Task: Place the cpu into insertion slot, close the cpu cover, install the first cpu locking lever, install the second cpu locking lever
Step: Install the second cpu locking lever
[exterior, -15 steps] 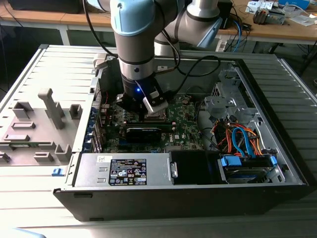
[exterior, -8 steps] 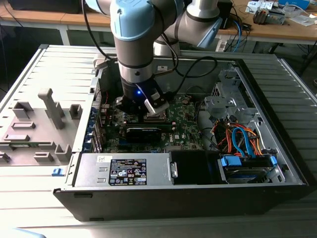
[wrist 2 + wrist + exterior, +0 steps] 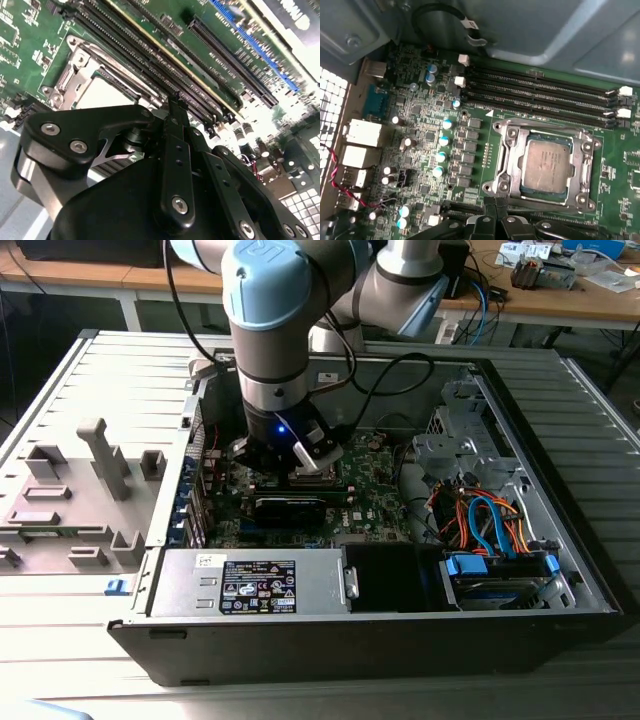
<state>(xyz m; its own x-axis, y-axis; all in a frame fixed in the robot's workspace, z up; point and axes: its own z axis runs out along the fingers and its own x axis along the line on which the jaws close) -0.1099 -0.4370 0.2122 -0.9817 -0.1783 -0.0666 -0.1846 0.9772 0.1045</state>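
Closest to you in the first wrist view, the gripper hangs just off the socket's near edge with its black fingers drawn together and nothing between them. Just beyond them you see the cpu, a dull silvery-grey square with a smudged top, lying flat in the insertion slot with the cpu cover framing it. Farther back, the long black memory slots run along the green motherboard, toward the case wall.

Dull, smudged grey metal tops the cpu, bright metal cover frames it, gripper matt black.
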